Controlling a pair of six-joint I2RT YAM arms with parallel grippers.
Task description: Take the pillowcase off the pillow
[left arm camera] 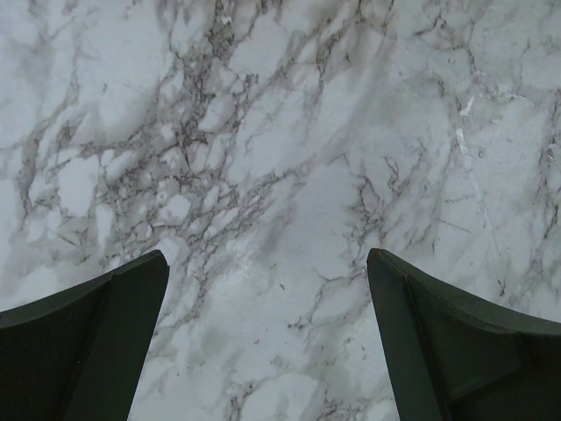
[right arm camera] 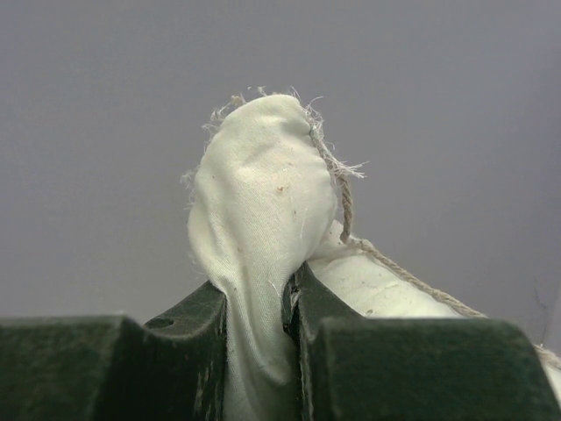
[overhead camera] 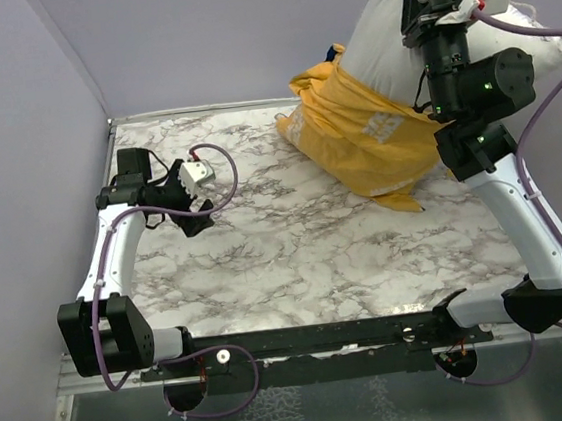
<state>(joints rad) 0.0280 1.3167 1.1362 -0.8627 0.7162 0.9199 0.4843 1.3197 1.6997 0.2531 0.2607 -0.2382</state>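
The white pillow (overhead camera: 388,28) hangs lifted at the back right, its lower end still inside the yellow-orange pillowcase (overhead camera: 364,136), which sags bunched on the marble table (overhead camera: 296,259). My right gripper (overhead camera: 437,3) is raised high and shut on a corner of the pillow; in the right wrist view the cream fabric (right arm camera: 263,210) is pinched between the fingers (right arm camera: 184,351), with a frayed thread trailing. My left gripper (overhead camera: 196,214) is open and empty, low over the table at the left; the left wrist view shows only marble between its fingers (left arm camera: 88,342). The blue side is mostly hidden.
Grey walls enclose the table on the left and back. The table's raised rim (overhead camera: 200,110) runs along the back edge. The black rail with the arm bases (overhead camera: 315,343) lies along the near edge.
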